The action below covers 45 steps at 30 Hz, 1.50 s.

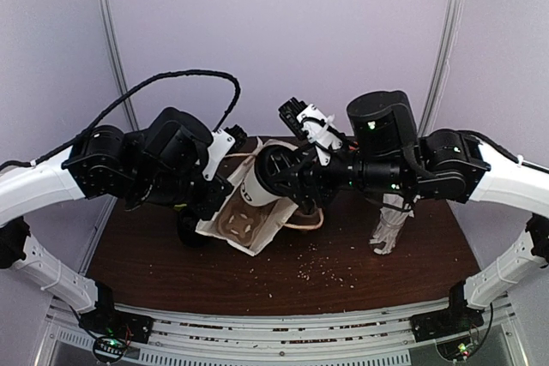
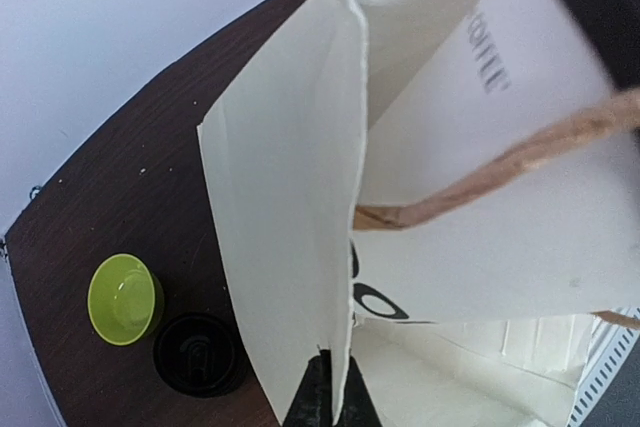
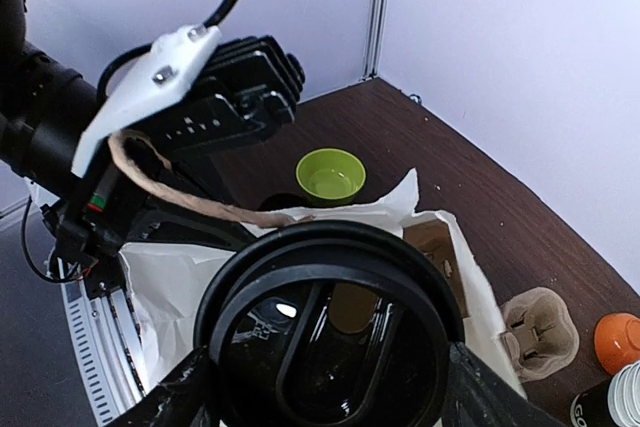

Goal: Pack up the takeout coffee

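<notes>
Left of the paper bag (image 2: 285, 247), a lime-green bowl (image 2: 125, 297) and a short black stack of lids (image 2: 198, 352) sit side by side on the dark worktop (image 1: 343, 272), close to the bag's wall. The left end effector (image 2: 330, 399) is clamped tight on the top edge of that wall, holding the bag's mouth up and open. A brown twisted handle (image 2: 500, 169) droops across the opening. Inside the bag lies a cardboard cup tray (image 1: 238, 225).

At the bag's mouth, on its right side, is the coffee cup (image 1: 253, 190). The right end effector (image 1: 279, 179) holds it with its fingers spread wide, one on each side of the black lid. The lid fills the right wrist view between the two fingertips (image 3: 185, 397). The cup is tipped well over, close to lying flat. Its long axis runs from the right arm towards the bag, with the white base aimed into the opening and the lid facing back at the right wrist. The handle loop and the left arm crowd the opening around it.

Right of the bag, well apart from it, stands a sleeve of white cups (image 1: 390, 227). Crumbs (image 1: 310, 273) are scattered on the worktop in front of the bag. A cardboard holder (image 3: 540, 332) and something orange (image 3: 618, 339) also lie beyond the bag.
</notes>
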{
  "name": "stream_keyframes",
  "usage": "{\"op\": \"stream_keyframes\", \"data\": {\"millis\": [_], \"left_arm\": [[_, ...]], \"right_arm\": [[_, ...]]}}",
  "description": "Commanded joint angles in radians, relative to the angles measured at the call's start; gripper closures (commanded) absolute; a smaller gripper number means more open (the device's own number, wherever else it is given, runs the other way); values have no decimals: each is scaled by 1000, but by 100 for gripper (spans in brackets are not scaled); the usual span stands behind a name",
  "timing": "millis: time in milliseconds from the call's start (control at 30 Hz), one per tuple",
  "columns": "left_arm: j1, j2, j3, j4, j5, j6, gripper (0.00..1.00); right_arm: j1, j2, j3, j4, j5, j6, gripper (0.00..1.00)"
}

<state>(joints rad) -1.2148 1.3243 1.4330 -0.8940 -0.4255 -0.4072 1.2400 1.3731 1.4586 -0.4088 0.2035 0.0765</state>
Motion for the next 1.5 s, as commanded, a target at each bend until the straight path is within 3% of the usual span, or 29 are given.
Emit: {"op": "stream_keyframes", "data": {"millis": [0,500,1467], "left_arm": [[-8,-49,38,-56,3,-70,100],[-9,-60,2,-28,161,-159,100],[-9,-68,-33,2,143,-162,100]], "right_arm": [[23,7,51,4,23,-8,49],[75,93,15,15,168,-99,50],[26,231,-161,335,216,-165,51]]}}
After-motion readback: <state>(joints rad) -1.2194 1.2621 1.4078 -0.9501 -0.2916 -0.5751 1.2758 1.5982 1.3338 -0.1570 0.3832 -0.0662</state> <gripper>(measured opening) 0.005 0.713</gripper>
